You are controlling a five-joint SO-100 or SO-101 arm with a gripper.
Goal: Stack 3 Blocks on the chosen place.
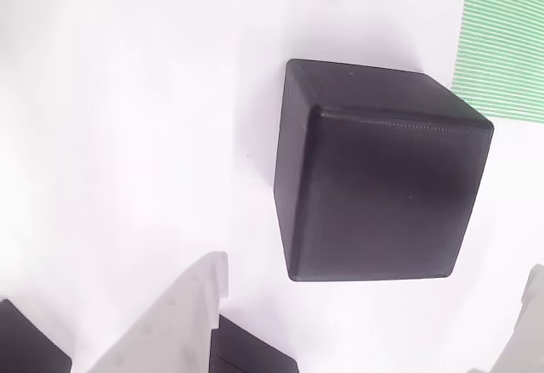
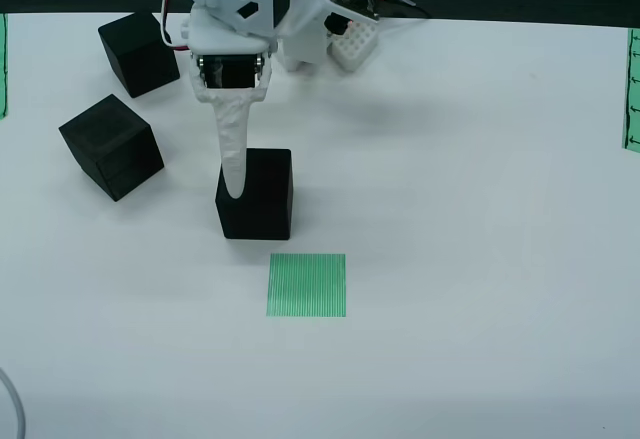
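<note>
The step in hand looked to be the grasp of the first black cube [image 2: 256, 195], which sat on the white table [image 2: 480, 159] just beyond the striped green-and-white patch [image 2: 307, 285], near it but not on it; the patch lay bare. To do it well, the fingers would want to settle evenly astride the cube, low enough to bite on its flat sides rather than its rounded edges, and close squarely so the cube did not twist; then a clean lift and a short carry toward the near side.

The arm [image 2: 240, 9] reached down from the far edge in the overhead view, its white gripper [image 2: 234, 184] pointing steeply at the cube's left side; in the gripper's own view the cube [image 1: 382, 178] lay ahead of the spread jaws, one white finger [image 1: 183, 322] at lower left and the other at the right edge, holding nothing.

Two more cubes waited at far left: one [image 2: 111, 146] nearer, one [image 2: 138, 51] farther.
</note>
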